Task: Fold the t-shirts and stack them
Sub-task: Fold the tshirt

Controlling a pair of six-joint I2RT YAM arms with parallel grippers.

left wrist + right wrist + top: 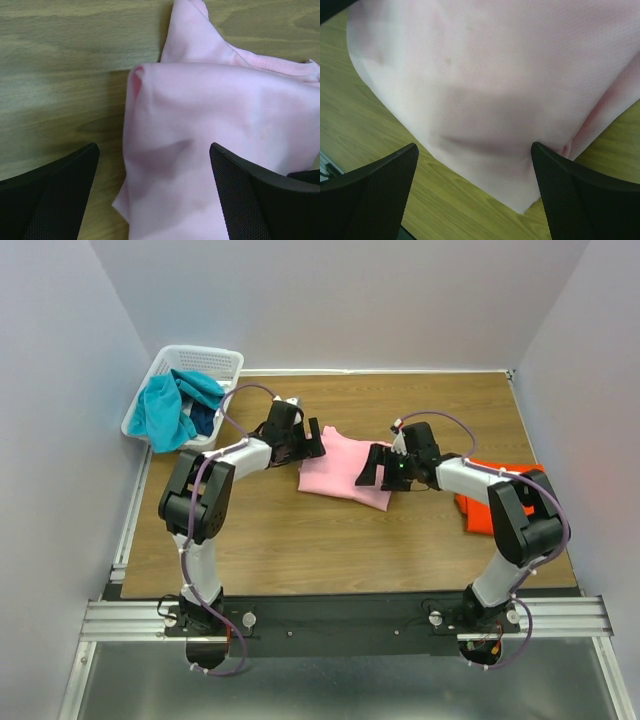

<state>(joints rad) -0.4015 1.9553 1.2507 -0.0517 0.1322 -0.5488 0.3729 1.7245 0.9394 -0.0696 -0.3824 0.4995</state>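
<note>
Flanking a partly folded light pink cloth t-shirt [338,472] on the wooden desk [300,540], the left claw [314,444] and right claw [372,466] hover wide open, empty, seemingly equally near.

Bright, even light comes from above; soft shadows fall on the wooden table [330,540]; both wrist views are slightly blurred.

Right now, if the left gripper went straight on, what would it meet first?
Probably the pink t-shirt, whose folded edge lies straight ahead of the open left gripper; how far is unclear.
</note>
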